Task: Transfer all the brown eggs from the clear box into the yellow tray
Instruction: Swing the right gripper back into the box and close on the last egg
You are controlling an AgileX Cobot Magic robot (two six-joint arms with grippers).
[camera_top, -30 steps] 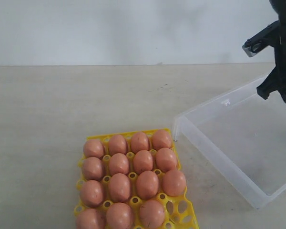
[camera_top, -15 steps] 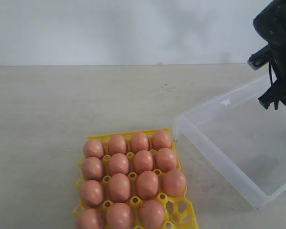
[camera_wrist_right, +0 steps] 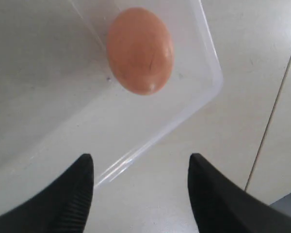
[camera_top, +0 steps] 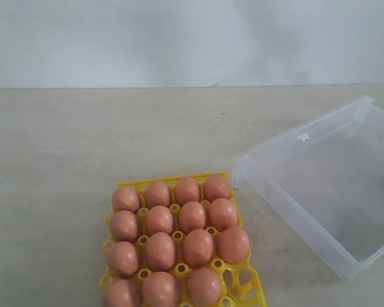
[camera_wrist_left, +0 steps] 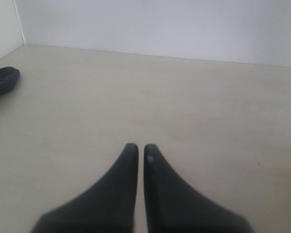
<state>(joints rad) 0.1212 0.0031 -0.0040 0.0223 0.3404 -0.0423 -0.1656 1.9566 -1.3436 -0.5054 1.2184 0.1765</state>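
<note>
- Fifteen brown eggs [camera_top: 192,216] already sit in the yellow tray [camera_top: 255,291] at the near middle of the bench [camera_top: 83,141]. One socket [camera_top: 238,276] at the tray's near right corner is open.
- One more egg [camera_wrist_right: 140,50] lies on its side on the floor of the clear box [camera_top: 333,192], close to a corner. It shows only in the right wrist view; the part of the box visible from outside holds nothing.
- That egg is probably light, with a thin, brittle shell that is smooth enough to slip. It would best be taken across its widest part with a soft, even squeeze, since it would crack under a hard pinch.
- Lying loose on smooth plastic, it could roll when nudged, and the nearby walls narrow the approach on that side.
- The box looks thin and light, so it may slide if bumped.
- The right jaws stand wide apart and empty, above the box's edge and short of the egg.
- The left jaws are pressed nearly together with nothing between them, over bare bench.
- The bench is flat, pale and matt, with a plain white wall [camera_top: 179,38] behind it. There is open room between box and tray.
</note>
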